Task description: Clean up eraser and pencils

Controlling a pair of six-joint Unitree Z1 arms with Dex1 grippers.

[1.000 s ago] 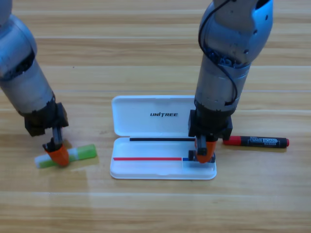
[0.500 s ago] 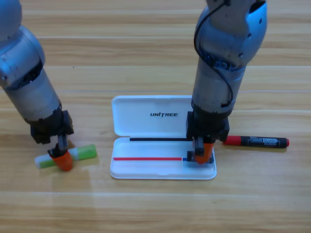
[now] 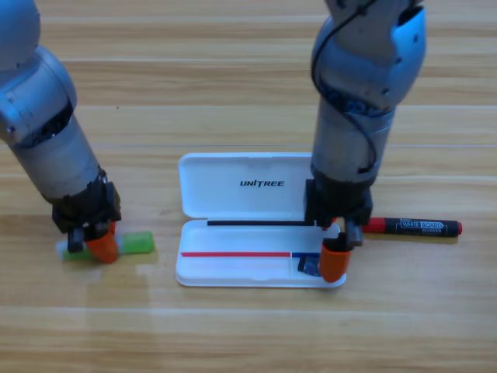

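Observation:
The red marker (image 3: 411, 227), with its black band and red cap, lies flat on the table just right of the open white case (image 3: 233, 268). My right gripper (image 3: 334, 263) points down at the right end of the case's lower tray. A small dark block (image 3: 308, 266) lies in the tray right beside it. A green and white stick (image 3: 138, 242) lies on the table left of the case. My left gripper (image 3: 99, 245) points down onto the stick's middle and hides that part. Only the stick's green end and a bit of its white end show.
The case's lid (image 3: 248, 185), printed "UNITREE", lies open flat behind the tray. The right arm (image 3: 357, 101) stands tall over the case's right side, and the left arm (image 3: 46, 148) slants in from the upper left.
The left gripper has come down and a little right onto the stick, which has turned slightly. The right gripper has shifted toward the tray's front edge, uncovering the small dark block.

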